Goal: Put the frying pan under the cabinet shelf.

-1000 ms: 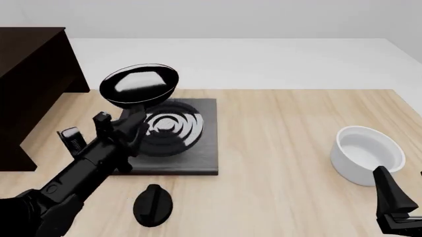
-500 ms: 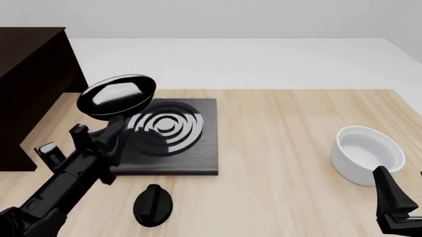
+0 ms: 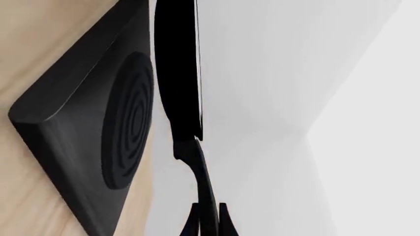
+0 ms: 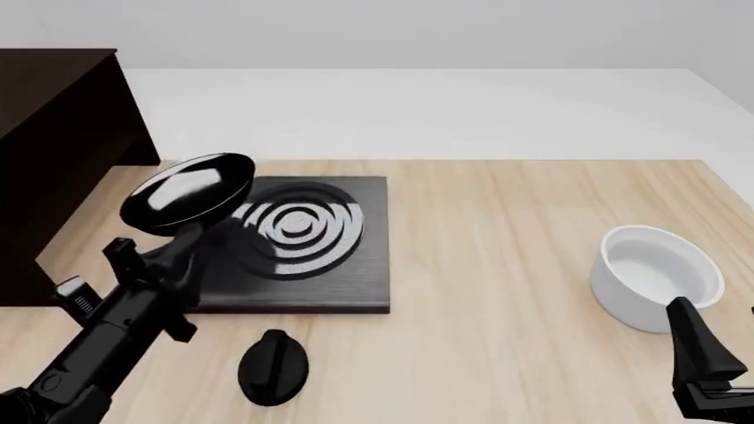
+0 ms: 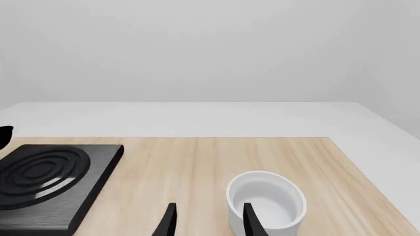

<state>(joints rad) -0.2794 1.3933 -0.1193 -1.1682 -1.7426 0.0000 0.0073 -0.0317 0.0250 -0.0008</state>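
The pan is held in the air above the left edge of the stove plate, bowl tilted, handle running down and toward the near-left into the left gripper. The left wrist view shows the pan edge-on, its handle passing between the fingertips, which are clamped on it.

The cabinet stands at the far left of the table, to the left of the pan and near it. Its open underside faces the pan; the interior is dark and its depth cannot be judged.

The coming move likely requires leftward travel, with the handle pointing toward the near side. The left arm is the nearer and is already loaded.

The right gripper rests near the bowl, well apart from the pan, fingers apart and empty.
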